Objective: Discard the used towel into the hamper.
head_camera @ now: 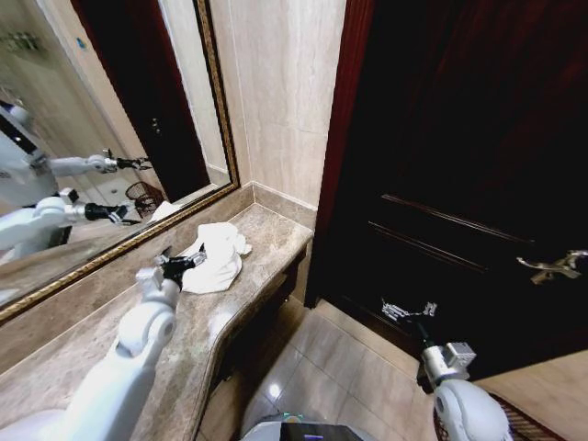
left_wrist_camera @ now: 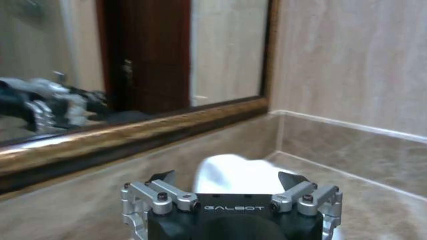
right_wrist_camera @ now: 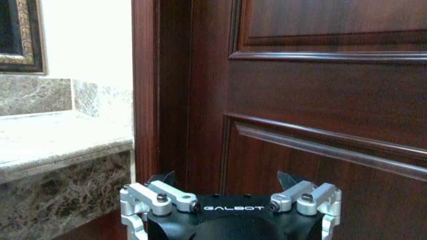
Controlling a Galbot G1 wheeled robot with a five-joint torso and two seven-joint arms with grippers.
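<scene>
Your left pincer [head_camera: 188, 262] is open and holds nothing, and the white towel [head_camera: 217, 256] lies on the desk [head_camera: 266, 230] touching its tips, just on the far side, while your right pincer [head_camera: 409, 310] hangs open by the door [head_camera: 478, 165], well apart.

Towel [head_camera: 216, 257] lies on the counter [head_camera: 110, 312], near its far end. Mirror [head_camera: 83, 138] stands on the wall to the left of the towel. Left tool [head_camera: 184, 265] sits at the towel's near edge, over the counter. Door [head_camera: 478, 147] is right of the towel, past the counter's end. Right tool [head_camera: 409, 310] hangs before the door, well apart from the towel, over the floor [head_camera: 322, 367].
</scene>
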